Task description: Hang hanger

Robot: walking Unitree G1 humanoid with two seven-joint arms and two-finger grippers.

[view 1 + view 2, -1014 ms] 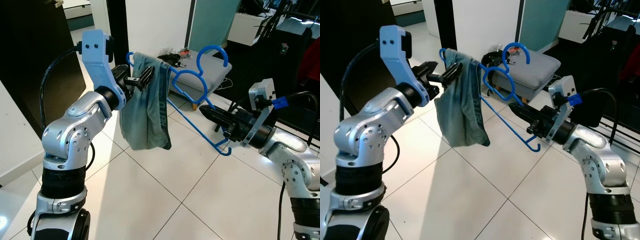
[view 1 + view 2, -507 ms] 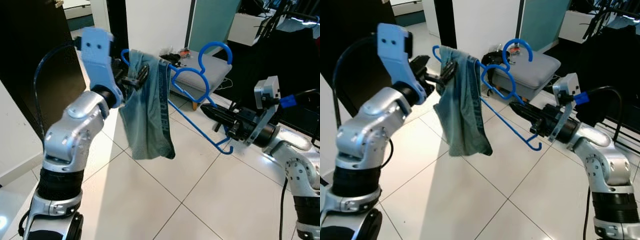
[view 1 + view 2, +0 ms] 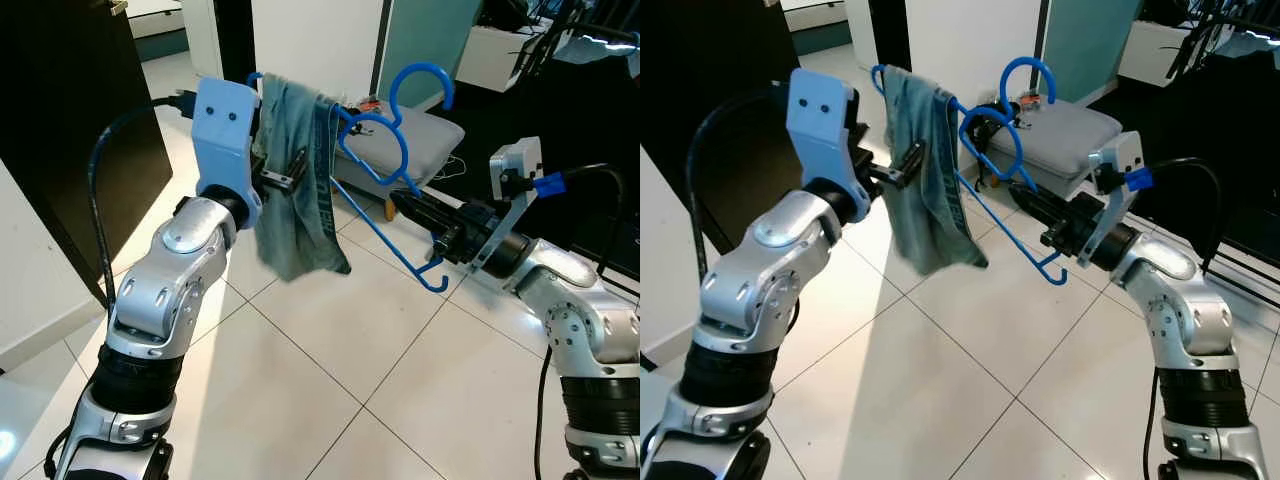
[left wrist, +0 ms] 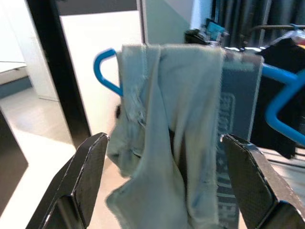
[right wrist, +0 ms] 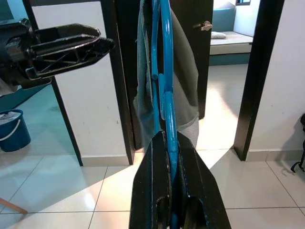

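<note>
Blue hanger (image 3: 385, 190) sits mid-frame, its lower end clamped between the right gripper (image 3: 412, 208) fingers. Left gripper (image 4: 164, 183) fingers spread wide, straddling the draped denim (image 3: 296, 185) without touching.

The hanger (image 3: 385, 170) looks like smooth, glossy blue plastic, its curved hook catching highlights. Draped over it, the shorts (image 3: 295, 180) are soft, matt grey-blue cloth, creased, with a darker printed waistband. The right gripper (image 5: 170, 157), clamped on the hanger's sloping shoulder, has matt black plastic fingers; the left gripper (image 4: 162, 183), spread apart around the cloth, shows the same dull black finish. Both arms are brushed silvery metal, the left with a light-blue plastic housing. The floor (image 3: 330, 390) is glossy white tile, strongly reflective.
</note>
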